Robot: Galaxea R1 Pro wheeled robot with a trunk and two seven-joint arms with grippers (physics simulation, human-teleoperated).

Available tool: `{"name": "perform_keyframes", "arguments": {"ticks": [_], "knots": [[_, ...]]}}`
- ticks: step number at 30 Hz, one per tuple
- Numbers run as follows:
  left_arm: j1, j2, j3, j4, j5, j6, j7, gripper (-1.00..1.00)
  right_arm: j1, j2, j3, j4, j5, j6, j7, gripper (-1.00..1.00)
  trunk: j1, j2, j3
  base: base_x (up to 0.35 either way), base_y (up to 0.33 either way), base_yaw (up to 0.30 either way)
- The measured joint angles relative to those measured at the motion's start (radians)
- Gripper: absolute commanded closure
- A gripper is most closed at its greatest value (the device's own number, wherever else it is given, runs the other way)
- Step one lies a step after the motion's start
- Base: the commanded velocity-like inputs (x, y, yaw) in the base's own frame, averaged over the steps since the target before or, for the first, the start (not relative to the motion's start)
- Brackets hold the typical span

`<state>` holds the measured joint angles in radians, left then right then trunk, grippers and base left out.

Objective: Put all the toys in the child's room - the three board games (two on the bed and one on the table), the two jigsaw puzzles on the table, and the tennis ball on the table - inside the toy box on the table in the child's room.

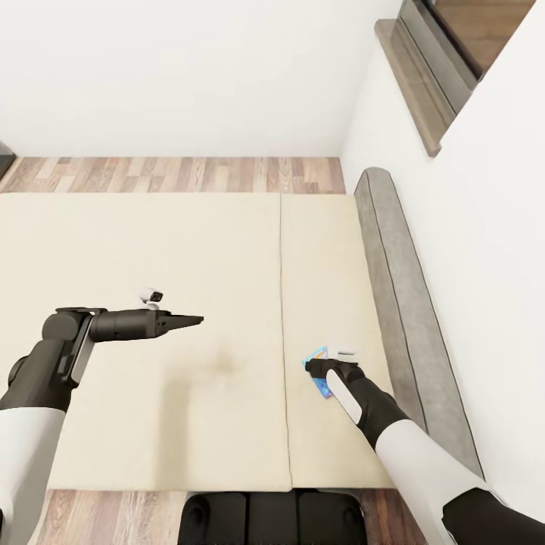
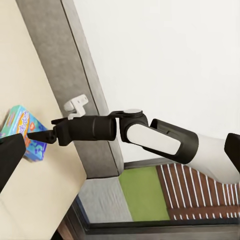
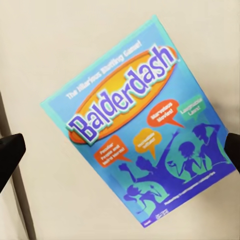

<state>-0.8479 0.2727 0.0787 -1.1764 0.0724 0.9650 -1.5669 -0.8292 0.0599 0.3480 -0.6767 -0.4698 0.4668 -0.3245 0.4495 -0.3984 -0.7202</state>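
Our right gripper [image 1: 322, 371] hangs just over the blue game [image 3: 137, 125], jaws spread wide: in the right wrist view one dark fingertip [image 3: 9, 155] sits at the box's 9 o'clock edge and the other at 3 o'clock, neither touching it. We judge this as lining up to close across the box's width, since a flat box lying cover-up gives no other hold.

The game lies flat on the bed [image 1: 189, 257], at about 4 o'clock from the mattress centre in the head view, beside the seam and near the grey headboard [image 1: 401, 288]. The wrist points down so the fingers can drop past the box edges into the soft mattress.

Our left gripper [image 1: 193, 320] points toward 3 o'clock over bare mattress, well apart from the game. Its fingers are spread wide open and carry nothing; we hold it aside so it does not crowd the right arm.

The wood floor [image 1: 174, 174] runs along the bed's 12 o'clock side, below the white wall [image 1: 189, 68].
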Motion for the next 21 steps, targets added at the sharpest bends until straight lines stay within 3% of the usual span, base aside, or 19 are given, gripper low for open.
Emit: {"name": "perform_keyframes", "arguments": {"ticks": [11,17,21], "knots": [[0.003,-0.004,0.001,0.0,0.0,0.0,0.0,-1.0,0.002,0.001,0.01,0.005,0.001,-0.001,-0.007,-1.0,0.0,0.0,-0.005,0.0,0.0,0.0],[0.004,-0.003,0.003,0.0,0.0,0.0,0.0,-1.0,0.005,-0.038,0.002,0.007,0.0,0.0,-0.005,-1.0,0.0,0.0,-0.005,0.0,0.0,0.0],[0.004,-0.003,0.003,0.0,0.0,0.0,0.0,-1.0,0.006,-0.05,-0.001,0.007,-0.003,0.001,-0.002,-1.0,0.0,0.0,-0.005,0.0,0.0,0.0]]}}
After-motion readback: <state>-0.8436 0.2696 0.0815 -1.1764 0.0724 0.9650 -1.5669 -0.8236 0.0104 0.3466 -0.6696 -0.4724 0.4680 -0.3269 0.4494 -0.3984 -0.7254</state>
